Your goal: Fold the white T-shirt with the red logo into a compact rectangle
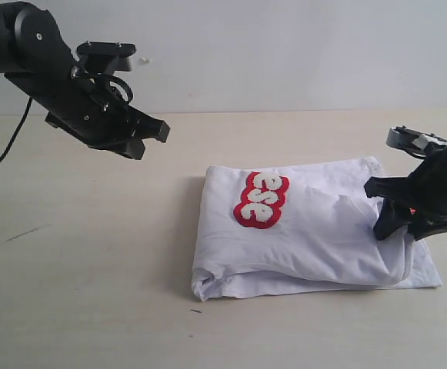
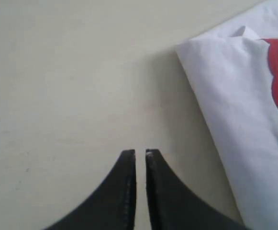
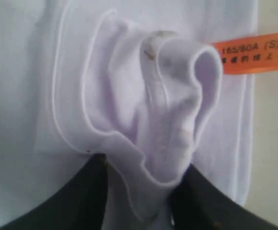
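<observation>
Bunching, the white T-shirt (image 1: 308, 231) sits pinched inside the right pincer (image 3: 143, 167).

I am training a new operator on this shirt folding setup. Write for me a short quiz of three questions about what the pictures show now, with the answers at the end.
1. True or false: the left tool holds a corner of the T-shirt.
2. What colour is the tag near the right tool? A) green B) orange C) blue
3. Short answer: which tool has a bunched fold of cloth between its fingers?

Key
1. False: it is shut on nothing, in the air above the table.
2. B
3. The right tool.
</observation>
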### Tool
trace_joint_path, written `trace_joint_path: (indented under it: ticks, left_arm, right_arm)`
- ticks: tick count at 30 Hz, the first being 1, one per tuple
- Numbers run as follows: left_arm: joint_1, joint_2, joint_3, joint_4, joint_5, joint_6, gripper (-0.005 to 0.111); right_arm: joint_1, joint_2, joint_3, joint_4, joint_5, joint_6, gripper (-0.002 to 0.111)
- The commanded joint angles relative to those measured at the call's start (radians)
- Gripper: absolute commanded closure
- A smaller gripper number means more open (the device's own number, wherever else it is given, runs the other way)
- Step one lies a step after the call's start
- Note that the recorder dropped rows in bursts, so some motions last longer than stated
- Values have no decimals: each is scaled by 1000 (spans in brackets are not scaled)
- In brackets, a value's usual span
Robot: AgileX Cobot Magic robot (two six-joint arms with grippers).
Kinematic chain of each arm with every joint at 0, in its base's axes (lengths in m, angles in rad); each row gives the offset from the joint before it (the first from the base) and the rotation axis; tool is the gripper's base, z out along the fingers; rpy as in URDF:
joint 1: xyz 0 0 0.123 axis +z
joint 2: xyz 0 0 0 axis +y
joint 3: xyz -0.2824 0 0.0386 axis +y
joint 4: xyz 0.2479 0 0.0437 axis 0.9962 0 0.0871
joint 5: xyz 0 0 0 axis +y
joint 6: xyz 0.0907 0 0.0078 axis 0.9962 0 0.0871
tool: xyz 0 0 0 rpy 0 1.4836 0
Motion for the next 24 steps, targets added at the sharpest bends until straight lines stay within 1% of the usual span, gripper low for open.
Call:
trace_joint_path:
  ticks: [1,3,7,14,17,19,22,24]
  left_arm:
    - [2,-10,3,-9,-4,4,96]
    - [2,-10,3,-9,-4,4,96]
    - [2,-10,3,-9,-4,6,96]
    - [2,-10,3,-9,-20,7,96]
    - [2,-10,3,-9,-23,8,96]
    - [2,-10,3,-9,-25,8,96]
    - [2,-10,3,-9,-15,8,96]
    - [2,-10,3,-9,-6,9,96]
  right_arm:
    - [-6,1,-56,1,48,-38,95]
    - [-4,1,-90,1,74,-62,108]
    - [-4,-18,-147,8,77,-109,108]
    - [-4,-94,-165,74,-62,-272,108]
    - [-4,-112,-165,188,-67,-420,108]
    - [-4,-111,-165,254,-58,-465,108]
    - [-4,-77,-165,173,-64,-310,108]
    - [-4,-43,-165,39,-73,-173,107]
